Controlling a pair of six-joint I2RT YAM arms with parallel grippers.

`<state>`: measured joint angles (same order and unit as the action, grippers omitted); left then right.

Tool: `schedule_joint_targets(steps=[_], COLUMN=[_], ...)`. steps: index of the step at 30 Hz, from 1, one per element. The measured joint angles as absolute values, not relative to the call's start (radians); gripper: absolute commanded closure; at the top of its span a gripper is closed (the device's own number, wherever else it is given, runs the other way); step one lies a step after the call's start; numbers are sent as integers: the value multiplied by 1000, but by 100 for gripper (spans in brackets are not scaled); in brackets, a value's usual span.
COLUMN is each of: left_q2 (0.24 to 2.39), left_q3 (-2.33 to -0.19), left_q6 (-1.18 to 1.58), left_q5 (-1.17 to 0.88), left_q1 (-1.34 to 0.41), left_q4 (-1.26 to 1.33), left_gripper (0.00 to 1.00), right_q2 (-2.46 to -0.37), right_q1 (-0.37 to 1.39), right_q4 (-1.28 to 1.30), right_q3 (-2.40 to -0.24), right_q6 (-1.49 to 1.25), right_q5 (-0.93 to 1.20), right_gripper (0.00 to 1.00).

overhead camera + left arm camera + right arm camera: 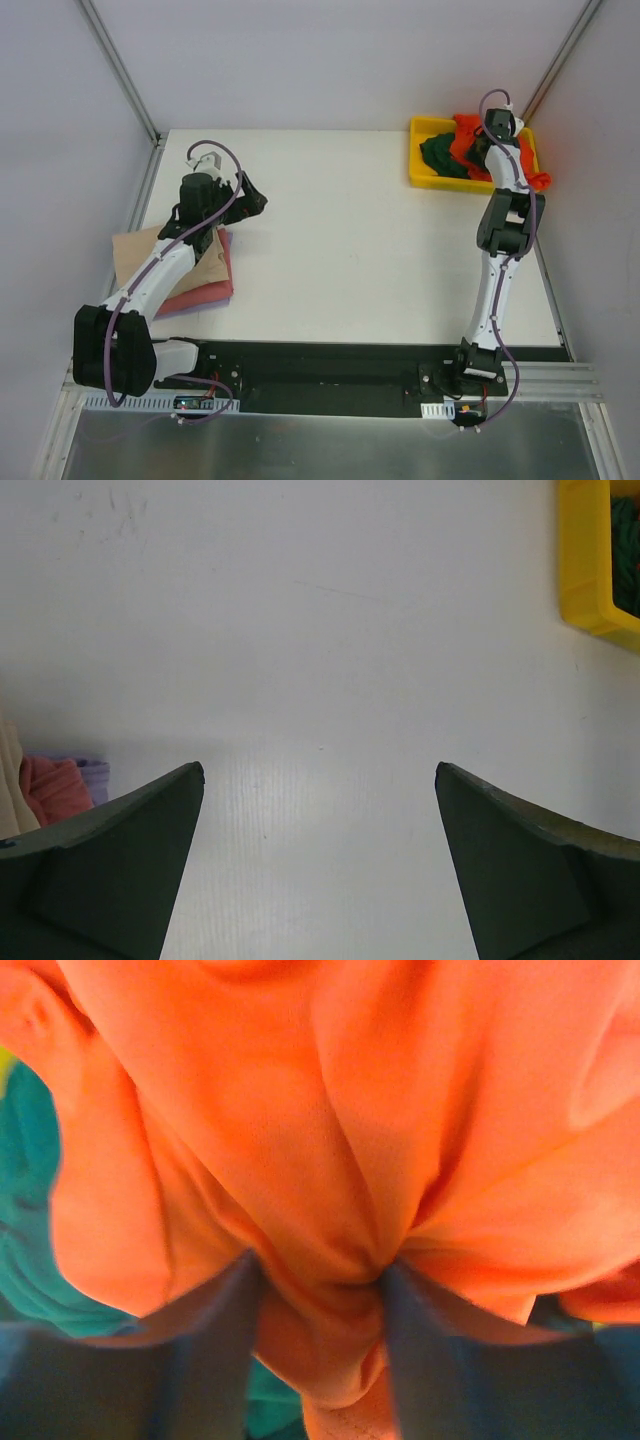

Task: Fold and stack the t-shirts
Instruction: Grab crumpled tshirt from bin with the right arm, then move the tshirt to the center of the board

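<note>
See right gripper (320,1265) down in the yellow tray (425,180) at the far right corner of the table (350,250). Looks clamped on a bunched fold of the orange-red t-shirt (300,1110): close view is blurry, but shows cloth pinched between both fingers (215,1340) and creases running into the gap. Find dark green t-shirt (438,155) in the same tray, beside the orange-red one on its left. Have left gripper (320,770) above bare table near the left edge, touching nothing, fingers wide apart. Spot tan t-shirt (140,250) folded at the left edge, lying on top of the pink t-shirt (205,292), with pink showing along the near and right sides. Also catch a lavender strip (95,775) just beside the pink in the left wrist view; can't tell what.
</note>
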<state>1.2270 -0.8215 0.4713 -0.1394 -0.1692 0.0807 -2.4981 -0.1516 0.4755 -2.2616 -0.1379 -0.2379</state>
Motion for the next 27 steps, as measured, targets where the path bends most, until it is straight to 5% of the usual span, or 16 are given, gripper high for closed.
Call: schedule_joint_targets(steps=[2, 4, 15, 27], left_q2=[1240, 1244, 1181, 970], left_q3=[-822, -822, -826, -826], left_q6=[471, 471, 473, 501], left_q5=[-151, -157, -210, -254], left_q1=[-169, -169, -169, -169], left_q4=[86, 86, 93, 83], left_gripper=[1, 1, 1, 1], right_q2=[-2502, -2502, -2377, -1783], right_q1=[-152, -152, -154, 5], right_q4=[449, 429, 395, 385], right_q3=[-2263, -2271, -2283, -2297], right_q6=[-138, -142, -31, 152], right_q5=[-232, -228, -208, -88], right_gripper=[90, 98, 99, 99])
